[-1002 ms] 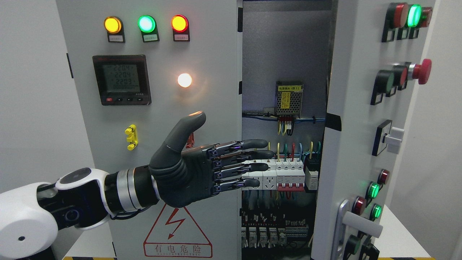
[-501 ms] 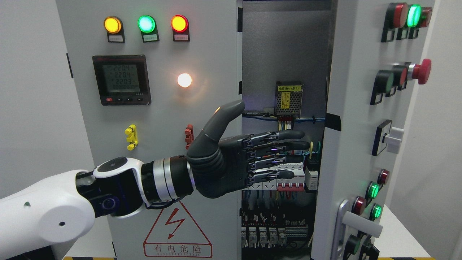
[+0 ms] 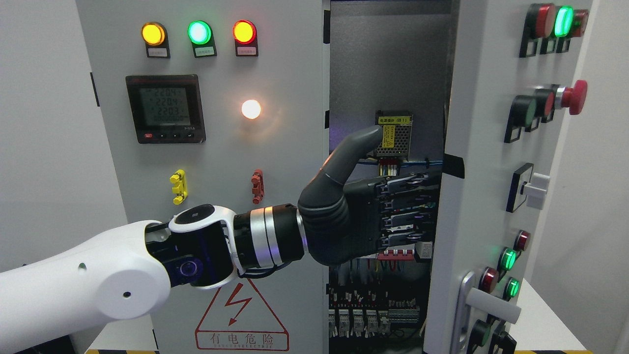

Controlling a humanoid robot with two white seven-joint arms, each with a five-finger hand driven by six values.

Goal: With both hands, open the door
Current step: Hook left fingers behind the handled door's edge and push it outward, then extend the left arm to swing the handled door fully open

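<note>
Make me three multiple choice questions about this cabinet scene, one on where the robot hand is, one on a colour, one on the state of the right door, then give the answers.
1. Where is the left hand?
A. On the power meter
B. In the gap between the two doors, fingers reaching behind the right door's edge
C. On the lever handle

2. What colours are the three lamps atop the left door, left to right?
A. Amber, green, red
B. Red, red, green
C. Blue, white, amber

3. What state is the right door in?
A. Fully shut
B. Removed
C. Partly open, wiring visible inside

Answers:
1. B, the fingertips vanish behind the door edge.
2. A, they glow in that order.
3. C, the door is swung out and the breakers show.
</note>
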